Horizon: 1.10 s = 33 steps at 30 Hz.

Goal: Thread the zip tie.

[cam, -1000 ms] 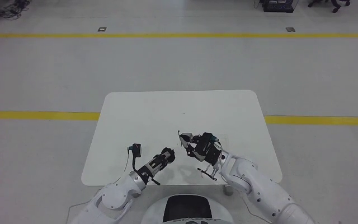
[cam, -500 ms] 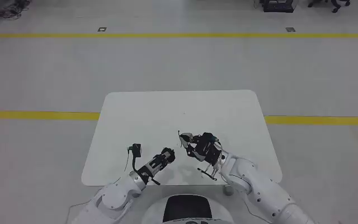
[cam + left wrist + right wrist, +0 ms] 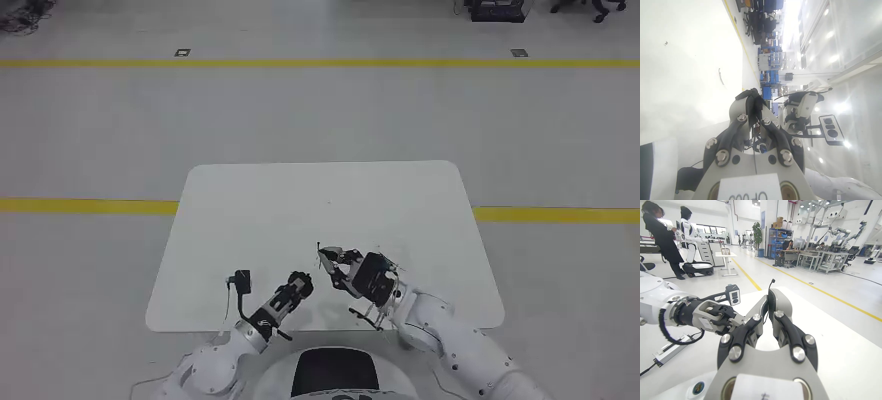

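two tools are close together above the near part of the tabletop (image 3: pixel 400 200), and only one clearly carries something. the right tool (image 3: pixel 768 302) has its fingers pressed together on the zip tie (image 3: pixel 771 283), a thin black strip. the small head of the strip stands out just past the fingertips, and the rest runs down between the pads. the left tool (image 3: pixel 753 99) is near it but not touching, and its fingers are also pressed together. a thin dark line (image 3: pixel 754 161) passes between those fingers in the left wrist view, but i cannot tell if it is a part of the tie or only a cable.

the risks, as i judge them, are these. the tie is very thin and will bend easily, so its free end can wander and miss the small slot in the head when the two ends are brought together. the pinch is narrow, so a side push from the other tool may turn the tie between the pads or pull it out. then it would fall to the tabletop, where a flat strip is hard to pick up again. the tools are so near that a small error in the approach can make their fingers knock against each other.
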Motion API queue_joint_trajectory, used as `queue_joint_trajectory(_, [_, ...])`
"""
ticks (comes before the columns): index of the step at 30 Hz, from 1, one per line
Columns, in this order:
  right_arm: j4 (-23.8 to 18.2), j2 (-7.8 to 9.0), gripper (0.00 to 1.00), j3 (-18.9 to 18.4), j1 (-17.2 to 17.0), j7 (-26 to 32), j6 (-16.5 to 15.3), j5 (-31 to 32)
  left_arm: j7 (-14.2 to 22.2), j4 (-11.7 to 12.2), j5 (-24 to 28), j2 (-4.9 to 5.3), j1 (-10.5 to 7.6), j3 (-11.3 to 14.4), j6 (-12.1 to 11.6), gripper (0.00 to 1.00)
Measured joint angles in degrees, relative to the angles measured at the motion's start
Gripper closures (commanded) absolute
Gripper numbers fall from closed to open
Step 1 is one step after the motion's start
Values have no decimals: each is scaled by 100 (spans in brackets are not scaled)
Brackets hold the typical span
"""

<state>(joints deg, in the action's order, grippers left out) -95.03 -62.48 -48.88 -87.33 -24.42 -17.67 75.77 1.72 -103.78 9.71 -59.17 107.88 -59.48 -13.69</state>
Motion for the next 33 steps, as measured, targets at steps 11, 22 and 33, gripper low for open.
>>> queue_joint_trajectory(11, [539, -152, 100, 259, 57, -598, 220, 60, -415, -173, -176, -11, 346, 90, -165, 100])
queue_joint_trajectory(22, [521, -177, 100, 295, 62, -514, 254, 38, -736, -157, -265, -43, 400, 151, -198, 100])
queue_joint_trajectory(33, [744, -342, 100, 559, 195, -592, 256, -67, -851, -145, -347, -64, 404, 213, -205, 100])
